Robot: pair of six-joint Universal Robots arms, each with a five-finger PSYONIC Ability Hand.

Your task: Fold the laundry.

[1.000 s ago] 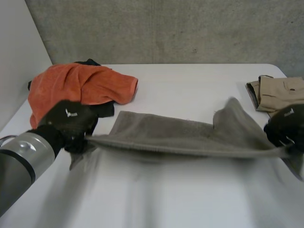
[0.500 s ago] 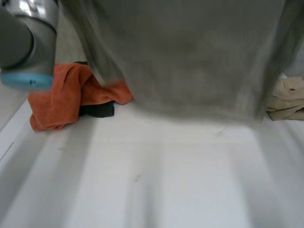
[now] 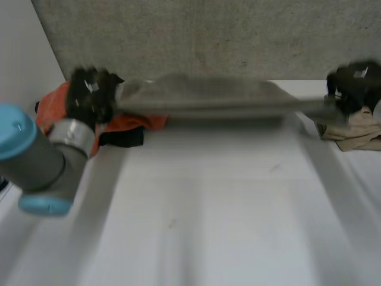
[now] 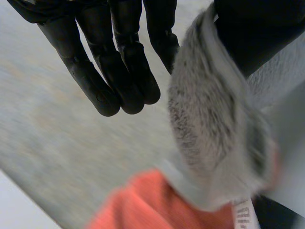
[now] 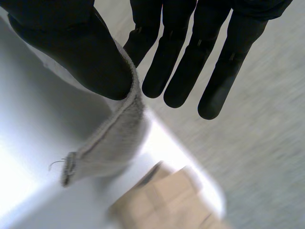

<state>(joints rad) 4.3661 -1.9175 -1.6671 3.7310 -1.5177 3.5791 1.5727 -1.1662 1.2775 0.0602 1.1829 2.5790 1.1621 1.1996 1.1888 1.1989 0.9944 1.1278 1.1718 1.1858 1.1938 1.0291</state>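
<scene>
Clearly the relation that matters is between the grey towel and the two hands. Its long axis runs across the table from side to side, and each hand has one end, so neither hand is nearer to it. The left hand has the end over the orange cloth. The right hand has the other end, just beside the beige garment. The towel looks stretched almost straight between them over the far part of the table, and it seems to be lifted off the surface, though I cannot say how high. In the left wrist view the thumb presses the towel's edge against the nearest finger, while the other fingers are straight and free of the cloth. In the right wrist view the thumb pinches a corner in the same way, and the remaining fingers are straight and spread. The towel is grey with a short fuzzy pile and a stitched hem, and a loose thread hangs at the right hand's corner. I judge that the next move is to lay it flat, and the bare part of the table lies on the robot's side of the towel. A small black cloth lies beside the orange one, so that end should come down clear of both.
</scene>
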